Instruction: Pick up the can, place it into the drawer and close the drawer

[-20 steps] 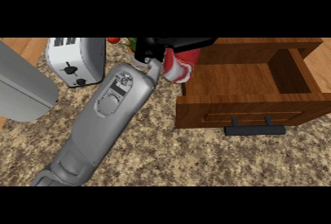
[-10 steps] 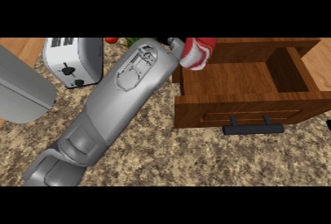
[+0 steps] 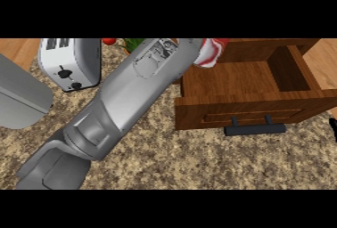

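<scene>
The red and white can (image 3: 212, 51) hangs at the view's top edge, just over the back left corner of the open wooden drawer (image 3: 250, 104). It sits at the wrist end of my left forearm (image 3: 132, 93), which crosses the view from the lower left. The left hand itself is cut off by the top edge, and only the can it carries shows. The drawer's inside is bare wood and its black handle (image 3: 255, 128) faces me. A black sliver of my right hand (image 3: 334, 129) shows at the right edge, and its fingers are hidden.
A silver toaster (image 3: 69, 62) stands at the back left. A grey rounded object (image 3: 20, 98) lies at the left edge. Something red (image 3: 108, 41) and something green (image 3: 133, 43) peek out behind the forearm. Speckled counter (image 3: 197, 160) lies in front of the drawer.
My left arm has stretched further away and to the right, carrying the can from beside the drawer's left wall to over its back left corner. The hand has slid out of view.
</scene>
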{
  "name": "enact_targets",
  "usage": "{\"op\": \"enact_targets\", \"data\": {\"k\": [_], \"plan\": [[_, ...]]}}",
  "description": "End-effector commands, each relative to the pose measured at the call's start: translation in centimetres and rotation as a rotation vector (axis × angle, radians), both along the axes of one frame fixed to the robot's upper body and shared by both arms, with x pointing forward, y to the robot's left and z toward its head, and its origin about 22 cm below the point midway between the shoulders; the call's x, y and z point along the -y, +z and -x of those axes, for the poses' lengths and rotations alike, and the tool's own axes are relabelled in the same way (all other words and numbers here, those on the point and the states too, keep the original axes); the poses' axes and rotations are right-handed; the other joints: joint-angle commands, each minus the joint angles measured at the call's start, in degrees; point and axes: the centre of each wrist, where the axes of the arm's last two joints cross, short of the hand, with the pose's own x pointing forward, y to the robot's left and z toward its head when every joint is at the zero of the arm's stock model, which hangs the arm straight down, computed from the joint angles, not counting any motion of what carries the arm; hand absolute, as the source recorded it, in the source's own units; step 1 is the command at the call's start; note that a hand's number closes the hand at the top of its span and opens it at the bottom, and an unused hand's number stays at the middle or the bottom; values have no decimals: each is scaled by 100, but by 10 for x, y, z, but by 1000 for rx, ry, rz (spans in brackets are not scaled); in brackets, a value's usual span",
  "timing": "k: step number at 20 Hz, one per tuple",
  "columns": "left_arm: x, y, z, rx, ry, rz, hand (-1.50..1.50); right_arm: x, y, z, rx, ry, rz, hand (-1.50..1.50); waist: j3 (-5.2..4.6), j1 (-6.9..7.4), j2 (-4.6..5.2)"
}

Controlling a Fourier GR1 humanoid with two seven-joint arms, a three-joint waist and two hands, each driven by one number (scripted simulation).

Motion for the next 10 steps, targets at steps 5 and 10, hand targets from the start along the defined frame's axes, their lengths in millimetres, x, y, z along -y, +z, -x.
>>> {"op": "enact_targets", "data": {"k": [5,10], "plan": [[1,-22,-6,-39,31,-30,150,2,0,-13,0,6,7,-150,5,-148,38],[-8,-41,-13,13,65,-70,150,3,14,-11,26,28,7,-150,4,-225,56]]}}
